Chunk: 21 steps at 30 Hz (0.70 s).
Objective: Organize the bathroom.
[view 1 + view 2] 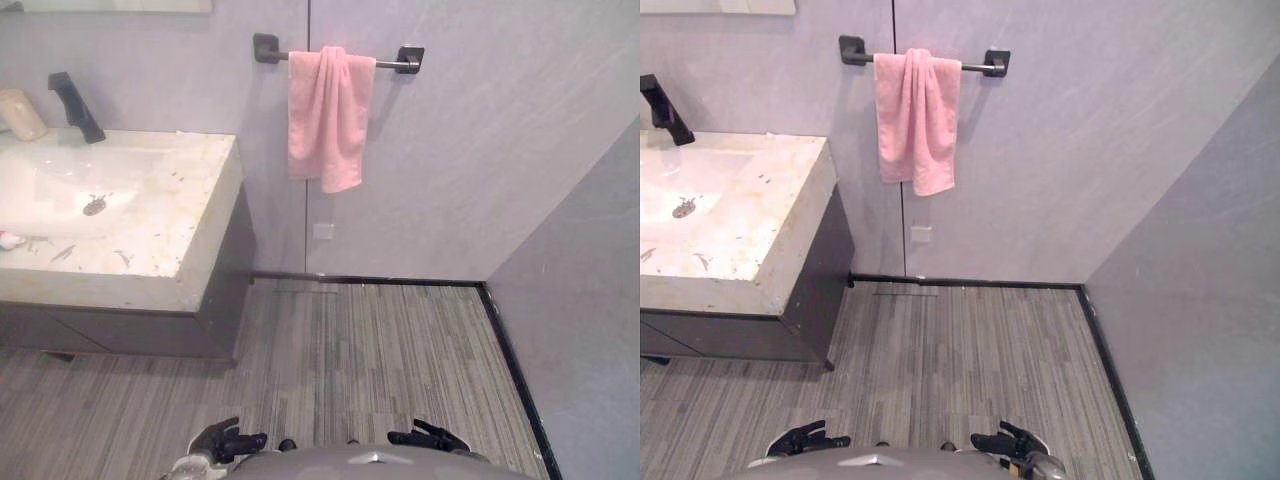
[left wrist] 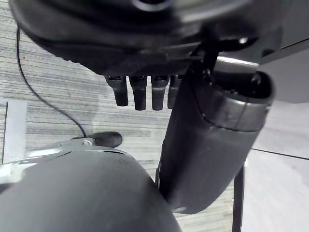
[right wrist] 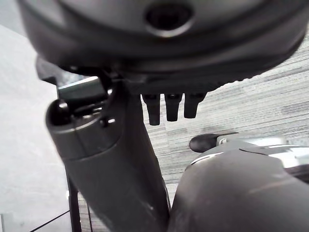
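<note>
Nearest to you, at the bottom of the head views, your left hand (image 1: pixel 228 440) and right hand (image 1: pixel 1008 441) hang low by your sides, each with straight, relaxed fingers and nothing in them; the wrist views confirm it, the left hand's fingers (image 2: pixel 137 96) and the right hand's fingers (image 3: pixel 166 110) pointing down at the striped floor (image 1: pixel 380 350) with bare space under them. Everything you might tidy lies well ahead of both hands and higher than them. The pink towel (image 1: pixel 328 115) is draped unevenly over the dark towel bar (image 1: pixel 400 62) on the wall, bunched toward the bar's left end, ahead of and between the hands. The vanity counter (image 1: pixel 160 250) with its white basin (image 1: pixel 70 190) stands ahead and to the left of your left hand, carrying a beige bottle (image 1: pixel 20 115) beside the black faucet (image 1: pixel 75 105) and a small item (image 1: pixel 10 240) at the near left edge that is too small to identify. To do this well, I'd judge you should first step closer, since nothing is within reach. Then raise one hand at a time, fingers kept apart until they flank the target. For the towel, lift rather than tug, or it may slide off the bar.
</note>
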{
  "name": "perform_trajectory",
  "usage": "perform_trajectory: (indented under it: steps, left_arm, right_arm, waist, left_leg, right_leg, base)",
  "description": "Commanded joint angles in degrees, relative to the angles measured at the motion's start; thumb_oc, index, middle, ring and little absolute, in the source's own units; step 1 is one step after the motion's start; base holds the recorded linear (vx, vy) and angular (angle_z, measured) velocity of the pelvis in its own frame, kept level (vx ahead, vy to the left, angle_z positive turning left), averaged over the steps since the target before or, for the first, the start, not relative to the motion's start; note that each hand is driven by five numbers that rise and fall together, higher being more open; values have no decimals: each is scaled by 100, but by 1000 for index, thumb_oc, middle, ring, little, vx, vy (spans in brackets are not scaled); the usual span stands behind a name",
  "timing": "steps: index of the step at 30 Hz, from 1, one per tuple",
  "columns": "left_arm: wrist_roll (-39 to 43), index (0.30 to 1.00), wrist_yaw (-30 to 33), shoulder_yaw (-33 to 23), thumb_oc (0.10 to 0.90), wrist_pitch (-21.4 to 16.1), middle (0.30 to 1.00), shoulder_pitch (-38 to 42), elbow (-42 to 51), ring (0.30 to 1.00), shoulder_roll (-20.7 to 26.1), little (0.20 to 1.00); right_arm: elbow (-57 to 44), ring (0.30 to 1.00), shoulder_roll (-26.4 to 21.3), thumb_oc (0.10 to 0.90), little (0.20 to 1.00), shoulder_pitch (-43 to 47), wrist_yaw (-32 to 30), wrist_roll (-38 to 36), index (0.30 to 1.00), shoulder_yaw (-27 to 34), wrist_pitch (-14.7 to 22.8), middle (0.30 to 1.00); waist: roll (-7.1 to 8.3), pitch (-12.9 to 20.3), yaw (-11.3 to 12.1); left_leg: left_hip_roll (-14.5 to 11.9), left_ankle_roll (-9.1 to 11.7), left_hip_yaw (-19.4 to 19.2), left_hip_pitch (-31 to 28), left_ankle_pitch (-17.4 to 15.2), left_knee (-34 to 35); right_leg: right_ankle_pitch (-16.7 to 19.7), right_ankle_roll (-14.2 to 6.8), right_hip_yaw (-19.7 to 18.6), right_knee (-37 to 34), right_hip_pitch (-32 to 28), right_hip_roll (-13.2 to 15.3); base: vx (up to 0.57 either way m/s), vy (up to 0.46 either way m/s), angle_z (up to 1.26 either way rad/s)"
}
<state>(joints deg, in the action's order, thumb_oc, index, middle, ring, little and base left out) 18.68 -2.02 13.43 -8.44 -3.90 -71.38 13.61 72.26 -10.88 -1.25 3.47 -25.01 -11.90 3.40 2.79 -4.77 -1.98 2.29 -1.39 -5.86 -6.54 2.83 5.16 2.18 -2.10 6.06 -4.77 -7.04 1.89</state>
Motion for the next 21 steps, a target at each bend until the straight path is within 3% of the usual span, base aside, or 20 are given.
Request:
perform_trajectory:
  steps: [1, 8, 15, 21]
  left_arm:
    - [127, 900, -180, 159, 800, -69, 900, 418, -73, 900, -112, 900]
    - [456, 900, -358, 88, 800, -140, 900, 394, 15, 900, -110, 900]
    - [693, 900, -525, 59, 800, -462, 900, 403, 100, 900, -129, 900]
    - [793, 900, -245, 38, 800, -629, 900, 439, 118, 900, -138, 900]
  right_arm:
    - [66, 900, -237, 800, 900, 373, 24, 110, 900, -118, 259, 900]
    - [37, 900, -258, 800, 900, 368, 52, 162, 900, -99, 272, 900]
    - [12, 900, -256, 800, 900, 377, 100, 100, 900, -105, 425, 900]
    - [-83, 900, -245, 800, 900, 400, 242, 71, 900, -164, 702, 900]
  waist:
    - [-269, -173, -39]
    - [-296, -192, -39]
    - [-299, -184, -21]
    - [-304, -190, -24]
  left_leg:
    - [-24, -44, -76, -104, -599, -16]
    - [-26, -46, -71, -105, -596, -16]
    - [-23, -49, -58, -117, -607, -25]
    - [-33, -47, -38, -139, -609, -37]
  right_leg:
    - [-464, -305, 254, 424, 172, -80]
    - [-486, -291, 263, 452, 184, -83]
    - [-515, -276, 274, 481, 172, -94]
    - [-555, -245, 290, 514, 152, -113]
  base:
    - [0, 0, 0]
    - [0, 0, 0]
    - [0, 0, 0]
    - [26, -45, 1]
